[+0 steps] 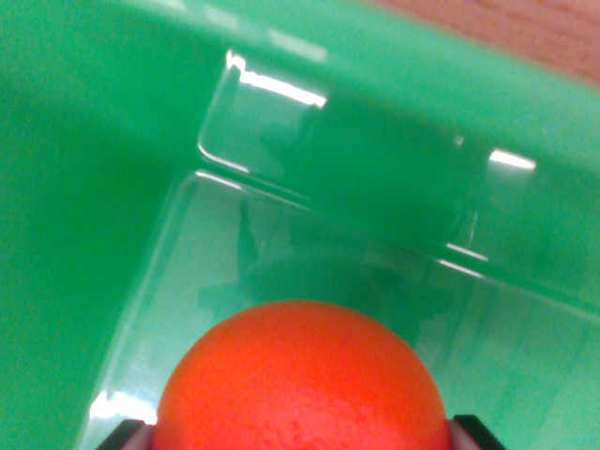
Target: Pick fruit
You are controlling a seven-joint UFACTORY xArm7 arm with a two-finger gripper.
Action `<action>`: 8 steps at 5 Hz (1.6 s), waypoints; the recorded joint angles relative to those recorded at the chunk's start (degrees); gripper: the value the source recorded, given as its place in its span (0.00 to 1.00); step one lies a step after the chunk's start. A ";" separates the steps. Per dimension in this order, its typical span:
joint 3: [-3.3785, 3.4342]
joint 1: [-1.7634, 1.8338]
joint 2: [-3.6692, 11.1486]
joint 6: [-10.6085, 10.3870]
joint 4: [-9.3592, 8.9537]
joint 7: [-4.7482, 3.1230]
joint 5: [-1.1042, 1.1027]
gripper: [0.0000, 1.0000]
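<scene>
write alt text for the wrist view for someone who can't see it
A round orange fruit fills the bottom centre of the frame, with a dark gripper fingertip showing at each side of it. Behind it is the glossy inside of a green plastic bin, and a strip of brown surface shows at the top right.
</scene>
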 joint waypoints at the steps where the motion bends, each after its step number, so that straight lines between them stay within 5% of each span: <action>1: 0.02 -0.03 -0.77 2.11 1.35 -0.04 0.09 1.00; 8: 0.10 -0.13 -3.44 9.46 6.03 -0.17 0.42 1.00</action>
